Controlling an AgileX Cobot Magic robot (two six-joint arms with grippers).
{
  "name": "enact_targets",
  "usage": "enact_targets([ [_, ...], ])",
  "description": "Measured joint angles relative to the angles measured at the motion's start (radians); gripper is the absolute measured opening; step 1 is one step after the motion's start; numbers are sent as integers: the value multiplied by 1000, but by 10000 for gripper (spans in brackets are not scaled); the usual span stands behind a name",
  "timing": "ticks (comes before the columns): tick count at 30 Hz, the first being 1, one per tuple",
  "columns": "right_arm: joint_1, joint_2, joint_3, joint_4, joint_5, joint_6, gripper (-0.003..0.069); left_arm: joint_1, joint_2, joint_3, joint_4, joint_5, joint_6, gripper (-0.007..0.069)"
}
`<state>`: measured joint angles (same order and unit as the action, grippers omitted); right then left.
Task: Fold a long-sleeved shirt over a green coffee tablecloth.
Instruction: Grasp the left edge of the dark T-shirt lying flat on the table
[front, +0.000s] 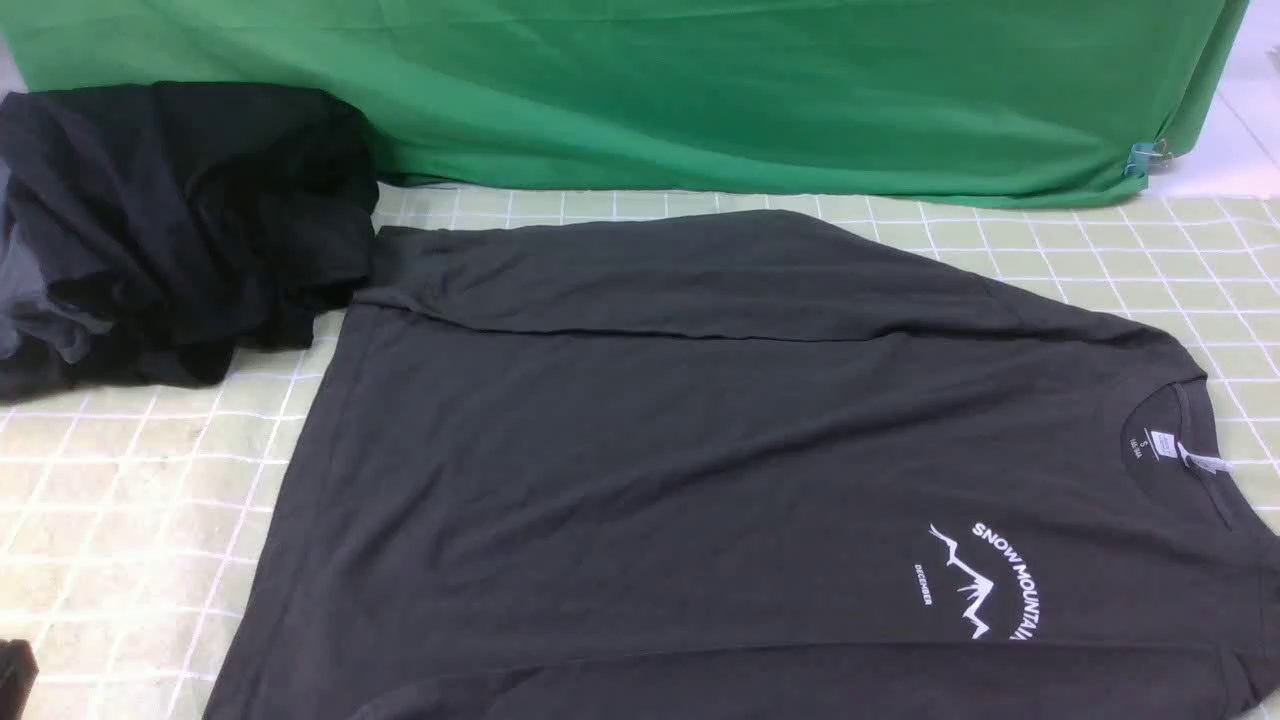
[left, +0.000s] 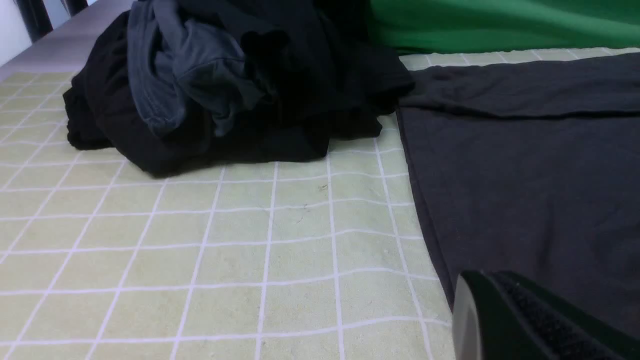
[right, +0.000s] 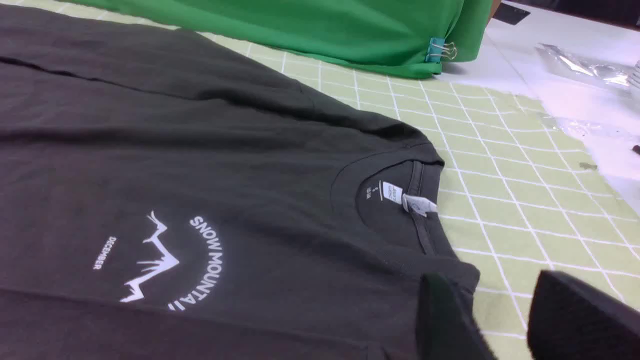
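Shirt (right: 240, 150) just beside right tool (right: 505, 325)

Bright, even light; perhaps mild blur

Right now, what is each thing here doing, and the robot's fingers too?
dark charcoal-grey long-sleeved shirt: flat, print up, far sleeve folded in.
pale yellow-green grid tablecloth: spread under it.
black and grey clothes pile: crumpled.
plain vivid green fabric: draped, clipped.
left fingers: shut.
right fingers: open, empty.
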<state>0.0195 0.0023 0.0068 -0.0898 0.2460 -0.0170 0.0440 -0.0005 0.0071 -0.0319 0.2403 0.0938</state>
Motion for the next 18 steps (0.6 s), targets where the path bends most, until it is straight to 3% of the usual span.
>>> enact_targets([
  [15, 0, 0, 0, 0, 0, 0, 246, 0, 0, 0, 19, -10, 13, 1],
  [18, 0, 0, 0, 0, 0, 0, 246, 0, 0, 0, -29, -50, -2, 1],
])
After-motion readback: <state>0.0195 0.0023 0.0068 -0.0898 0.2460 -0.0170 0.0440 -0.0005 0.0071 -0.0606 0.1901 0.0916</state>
